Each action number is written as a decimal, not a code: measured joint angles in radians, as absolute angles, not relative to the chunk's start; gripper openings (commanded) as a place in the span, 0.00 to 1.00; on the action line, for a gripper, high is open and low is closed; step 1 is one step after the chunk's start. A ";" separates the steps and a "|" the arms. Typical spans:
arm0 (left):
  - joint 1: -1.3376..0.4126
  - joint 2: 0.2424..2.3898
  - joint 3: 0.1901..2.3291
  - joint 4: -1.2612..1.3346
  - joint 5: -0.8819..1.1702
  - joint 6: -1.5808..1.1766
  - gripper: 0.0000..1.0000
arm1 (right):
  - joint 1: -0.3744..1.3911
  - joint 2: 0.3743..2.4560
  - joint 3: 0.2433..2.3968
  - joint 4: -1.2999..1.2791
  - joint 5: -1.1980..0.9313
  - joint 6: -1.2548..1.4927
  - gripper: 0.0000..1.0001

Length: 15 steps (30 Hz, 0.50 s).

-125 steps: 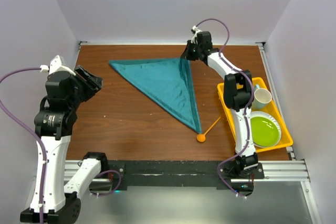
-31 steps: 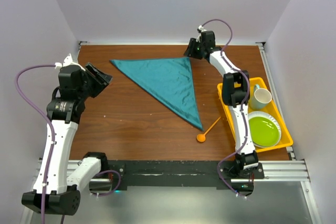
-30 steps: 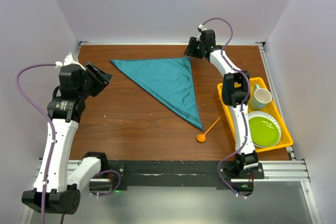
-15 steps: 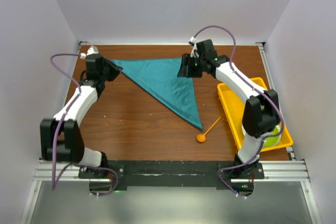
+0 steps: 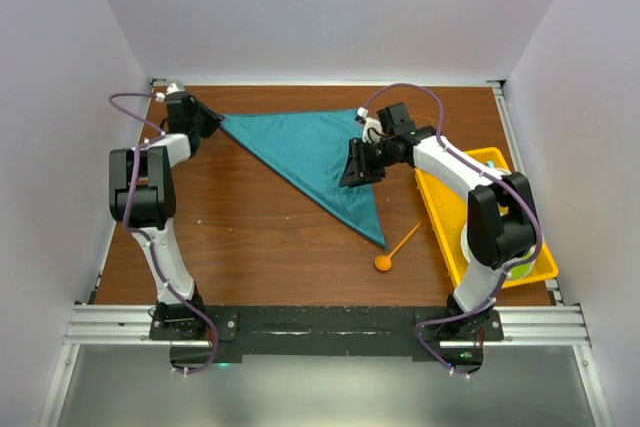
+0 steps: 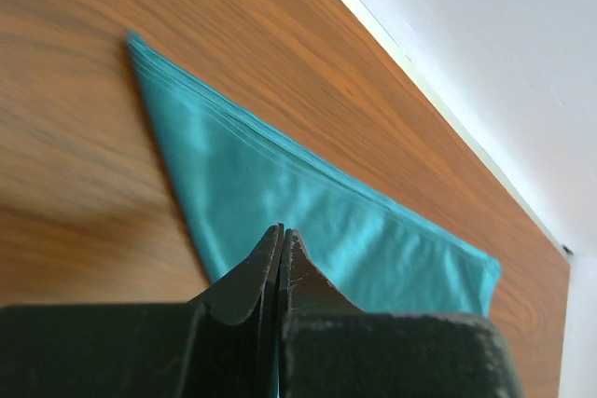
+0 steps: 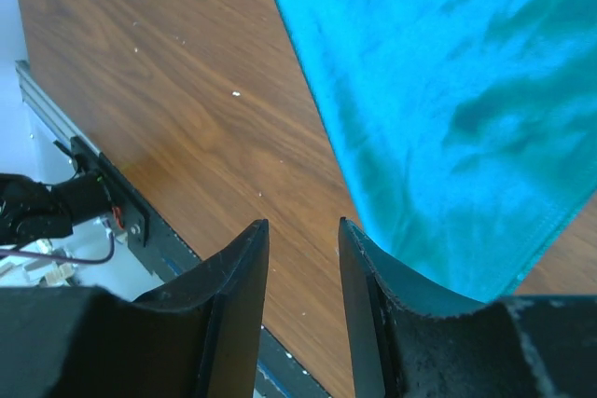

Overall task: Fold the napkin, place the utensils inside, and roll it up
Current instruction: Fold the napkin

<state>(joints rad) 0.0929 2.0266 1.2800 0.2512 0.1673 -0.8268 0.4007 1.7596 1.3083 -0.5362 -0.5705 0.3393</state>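
**Napkin in a triangle, both claws at its edges**

From the top camera, we saw the napkin point(image 5: 310, 152) lying flat as a folded triangle in the upper middle of the frame. The spoon point(image 5: 397, 250) lay on the bare table point(image 5: 250, 227) at lower right, just beside the cloth's lowest tip and not on it. The left gripper point(image 5: 207, 119) sat at the triangle's upper-left corner. The right gripper point(image 5: 356, 167) hung over its right-hand edge, beside the yellow tray point(image 5: 440, 209).

In the left wrist view, the jaws were clenched tight at the bottom centre. They looked to us to be pinching the near corner of the cloth.

In the right wrist view, the jaws stood apart with bare wood showing between them. One finger lay over the cloth's edge at lower right, and nothing was held.

We judged the folding step to be in hand, with the spoon not yet placed. The next move called for the right claw to close on its edge. After that, both corners would need carrying together so the thin cloth would not drag or bunch.
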 measured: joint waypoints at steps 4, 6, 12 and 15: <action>0.132 2.102 1.333 0.273 0.196 -0.827 0.00 | 0.403 1.783 1.302 -0.537 -0.590 0.339 0.39; 0.141 2.132 1.354 0.281 0.208 -0.827 0.00 | 0.403 1.798 1.302 -0.540 -0.595 0.339 0.39; 0.143 2.212 1.401 0.303 0.246 -0.826 0.00 | 0.403 1.853 1.302 -0.536 -0.614 0.340 0.38; 0.147 2.232 1.415 0.301 0.247 -0.826 0.00 | 0.403 1.885 1.302 -0.536 -0.620 0.343 0.38</action>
